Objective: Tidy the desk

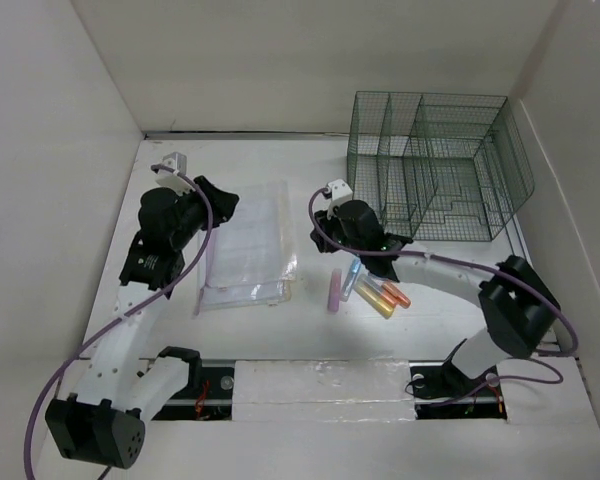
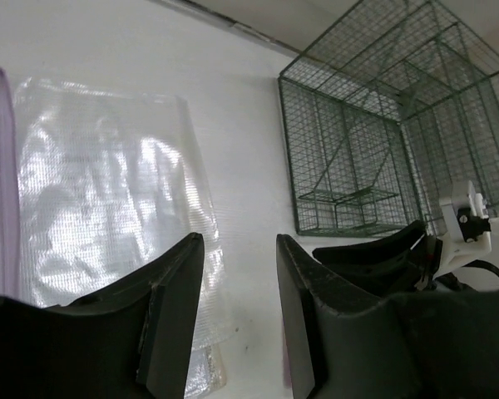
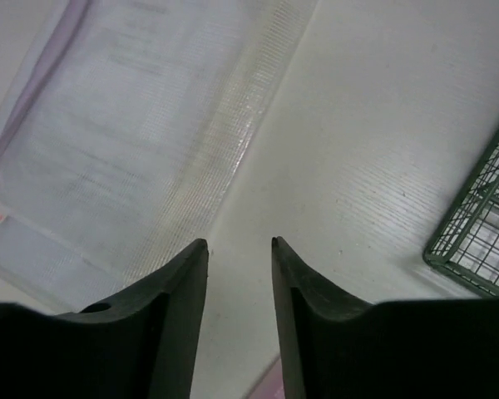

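Observation:
The desk point(image 1: 300, 165) is a white tabletop between white walls. A clear plastic folder point(image 1: 245, 245) lies left of centre; it also shows in the left wrist view point(image 2: 100, 183) and the right wrist view point(image 3: 125, 141). Several highlighters lie near the middle: pink point(image 1: 334, 290), blue point(image 1: 352, 280), yellow point(image 1: 375, 298), orange point(image 1: 393, 293). My left gripper point(image 1: 220, 198) is open and empty over the folder's far edge point(image 2: 237, 241). My right gripper point(image 1: 323, 232) is open and empty above bare desk between folder and highlighters point(image 3: 239, 243). The pink highlighter's end point(image 3: 266, 384) shows just below it.
A dark green wire-mesh rack point(image 1: 430, 165) stands at the back right, also seen in the left wrist view point(image 2: 358, 150) and the right wrist view point(image 3: 482, 241). White walls close off the left, back and right. Purple cables point(image 1: 205, 240) loop along both arms.

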Motion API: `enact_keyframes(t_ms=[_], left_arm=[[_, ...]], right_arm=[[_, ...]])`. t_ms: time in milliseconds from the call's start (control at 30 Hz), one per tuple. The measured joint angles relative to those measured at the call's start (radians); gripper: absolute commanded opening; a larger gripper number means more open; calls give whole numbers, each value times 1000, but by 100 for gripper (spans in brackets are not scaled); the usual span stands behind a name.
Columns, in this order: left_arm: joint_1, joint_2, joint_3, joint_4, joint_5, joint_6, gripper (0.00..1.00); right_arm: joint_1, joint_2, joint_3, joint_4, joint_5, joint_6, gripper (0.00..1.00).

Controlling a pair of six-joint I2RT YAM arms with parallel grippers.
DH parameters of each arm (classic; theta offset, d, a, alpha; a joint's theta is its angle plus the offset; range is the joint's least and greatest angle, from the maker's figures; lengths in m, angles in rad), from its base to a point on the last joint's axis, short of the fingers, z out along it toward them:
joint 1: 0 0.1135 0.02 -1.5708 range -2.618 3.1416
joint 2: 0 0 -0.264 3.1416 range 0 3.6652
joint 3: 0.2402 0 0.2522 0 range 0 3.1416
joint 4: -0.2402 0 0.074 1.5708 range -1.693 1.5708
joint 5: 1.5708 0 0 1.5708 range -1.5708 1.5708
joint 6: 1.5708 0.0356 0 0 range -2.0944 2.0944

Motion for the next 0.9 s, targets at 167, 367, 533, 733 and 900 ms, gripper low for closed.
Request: enact_keyframes(t_ms=[167, 367, 533, 733, 900], left_arm=[[0, 63, -89, 52, -51, -73, 34], [0, 122, -214, 129, -67, -131, 33], [0, 166, -295, 206, -60, -147, 32], [-43, 238, -317, 288, -100, -150, 33], [-230, 353, -255, 306, -233, -136, 34]], right_arm=[[-44, 161, 90, 22, -67, 31, 50], [-34, 293, 113, 93, -153, 92, 51], [-17, 371, 113, 152, -172, 153, 47], [12, 385, 61, 240, -150, 237, 48], [24, 385, 3, 288, -113, 277, 48]])
